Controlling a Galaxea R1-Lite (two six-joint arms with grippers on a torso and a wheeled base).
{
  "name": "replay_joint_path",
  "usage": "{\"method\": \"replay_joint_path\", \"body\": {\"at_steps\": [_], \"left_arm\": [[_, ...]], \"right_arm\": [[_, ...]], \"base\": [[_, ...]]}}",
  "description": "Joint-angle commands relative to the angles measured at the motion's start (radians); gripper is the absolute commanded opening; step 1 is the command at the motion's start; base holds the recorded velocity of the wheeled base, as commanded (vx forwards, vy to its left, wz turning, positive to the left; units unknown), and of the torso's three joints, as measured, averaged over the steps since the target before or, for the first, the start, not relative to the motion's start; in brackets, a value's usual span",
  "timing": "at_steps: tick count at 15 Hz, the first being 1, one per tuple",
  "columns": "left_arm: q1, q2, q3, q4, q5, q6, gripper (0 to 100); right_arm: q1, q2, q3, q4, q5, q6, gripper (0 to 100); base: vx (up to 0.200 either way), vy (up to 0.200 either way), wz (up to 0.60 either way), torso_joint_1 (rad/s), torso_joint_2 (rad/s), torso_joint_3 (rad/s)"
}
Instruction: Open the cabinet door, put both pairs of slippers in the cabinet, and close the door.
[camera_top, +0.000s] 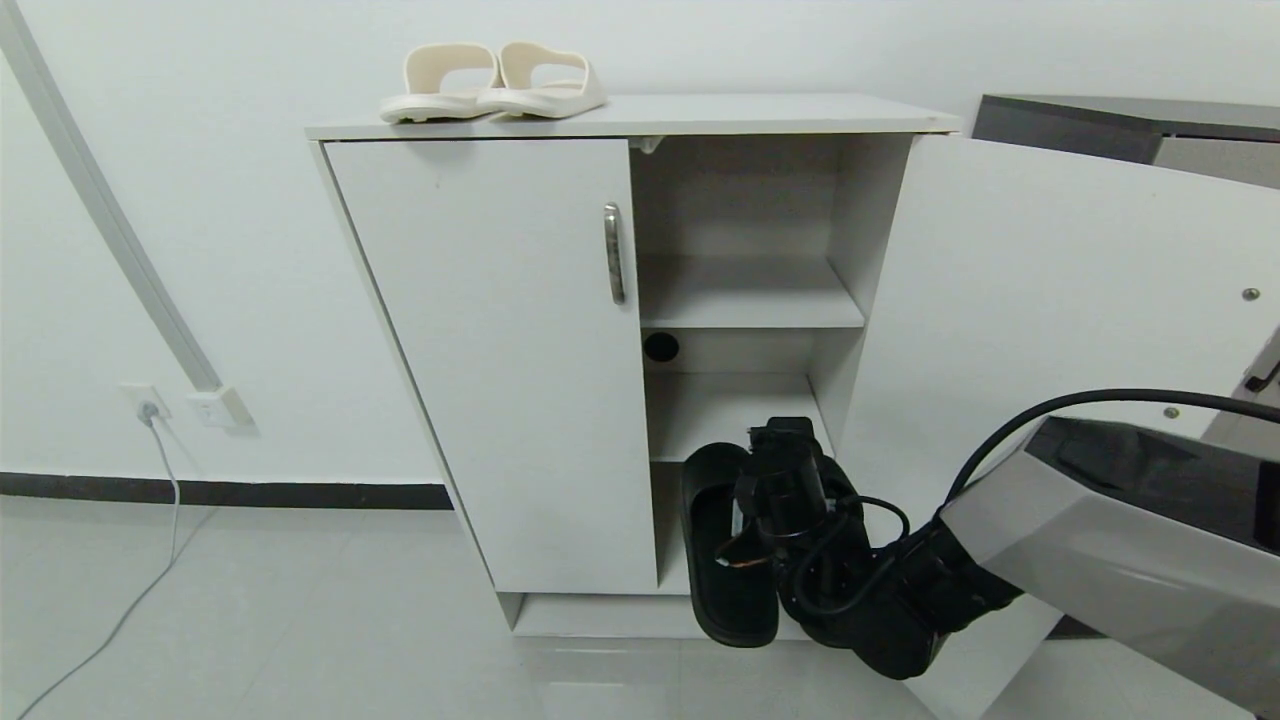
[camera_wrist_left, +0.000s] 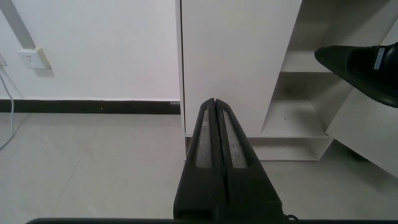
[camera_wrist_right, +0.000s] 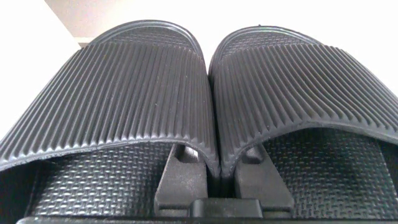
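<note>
The left tool (camera_wrist_left: 214, 143) is pressed together, back from the cabinet (camera_top: 480, 350). Black slippers (camera_top: 725, 560) are clamped by the right tool (camera_wrist_right: 214, 180) before the lowest compartment. They could be snagged on the shelf edge (camera_top: 735, 455) above and pulled loose. White slippers (camera_top: 495, 85) are seen on the cabinet top.

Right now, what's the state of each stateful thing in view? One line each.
Left gripper: shut, empty.
Right gripper: shut on the black slippers.
Pair of black ribbed rubber slippers: held side by side, not yet set down.
Pair of cream slippers: resting on the cabinet top.
White cabinet's left door: shut.
White cabinet's right door: swung open.
Grey cable: plugged into the wall socket.
</note>
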Motion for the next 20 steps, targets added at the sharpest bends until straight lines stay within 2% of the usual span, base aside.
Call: {"method": "replay_joint_path", "body": {"at_steps": [1, 11, 18, 20], "left_arm": [[0.0, 0.001, 0.0, 0.0, 0.003, -0.001, 0], [0.0, 0.01, -0.001, 0.003, -0.002, 0.008, 0], [-0.002, 0.017, -0.001, 0.003, -0.002, 0.008, 0], [-0.002, 0.009, -0.001, 0.003, -0.002, 0.008, 0]], "right_arm": [[0.0, 0.0, 0.003, -0.001, -0.002, 0.0, 0], [0.0, -0.003, 0.003, -0.004, -0.002, 0.0, 0], [0.003, 0.0, 0.005, -0.009, -0.012, -0.005, 0], [0.014, 0.002, 0.025, -0.073, -0.015, -0.031, 0]], "base": [[0.0, 0.0, 0.0, 0.0, 0.0, 0.0], [0.0, 0.0, 0.0, 0.0, 0.0, -0.008], [0.0, 0.0, 0.0, 0.0, 0.0, -0.18], [0.0, 0.0, 0.0, 0.007, 0.0, -0.193]]}}
